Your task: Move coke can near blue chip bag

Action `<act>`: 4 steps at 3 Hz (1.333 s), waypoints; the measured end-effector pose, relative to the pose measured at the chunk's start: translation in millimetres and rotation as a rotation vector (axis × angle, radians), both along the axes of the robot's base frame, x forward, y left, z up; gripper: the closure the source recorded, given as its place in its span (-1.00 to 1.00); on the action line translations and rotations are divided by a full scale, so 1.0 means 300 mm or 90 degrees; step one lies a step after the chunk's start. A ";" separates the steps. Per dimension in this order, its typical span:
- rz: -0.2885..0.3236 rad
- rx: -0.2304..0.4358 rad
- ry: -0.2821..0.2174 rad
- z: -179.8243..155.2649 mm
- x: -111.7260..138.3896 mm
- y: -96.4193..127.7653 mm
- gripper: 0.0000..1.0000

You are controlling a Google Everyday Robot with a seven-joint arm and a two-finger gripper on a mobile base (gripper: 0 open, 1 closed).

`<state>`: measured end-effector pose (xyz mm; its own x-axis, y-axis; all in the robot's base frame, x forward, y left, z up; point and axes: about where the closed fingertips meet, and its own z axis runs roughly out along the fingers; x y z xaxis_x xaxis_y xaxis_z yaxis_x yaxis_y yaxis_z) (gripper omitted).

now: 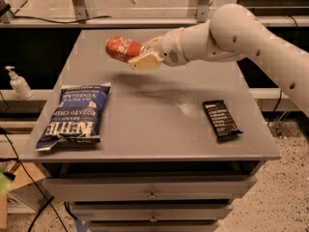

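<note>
The red coke can [122,49] lies sideways in my gripper [140,54], held in the air above the back left part of the grey table [154,124]. The gripper is shut on the can's right end, and the white arm reaches in from the right. The blue chip bag [73,114] lies flat at the table's front left, below and to the left of the can and apart from it. The can's shadow falls on the table just right of the bag's top.
A small black snack bar wrapper [221,119] lies at the table's front right. A soap dispenser bottle [19,83] stands on a ledge left of the table. Drawers [152,192] sit under the tabletop. A rail and posts run behind the table.
</note>
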<state>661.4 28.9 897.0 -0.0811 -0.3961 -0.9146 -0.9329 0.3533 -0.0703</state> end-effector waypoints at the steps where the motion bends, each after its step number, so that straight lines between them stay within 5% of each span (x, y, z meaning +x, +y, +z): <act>1: 0.040 -0.006 0.044 -0.056 -0.085 0.048 0.65; 2: 0.057 -0.013 0.089 -0.122 -0.146 0.076 0.16; 4: 0.050 -0.016 0.121 -0.178 -0.186 0.087 -0.76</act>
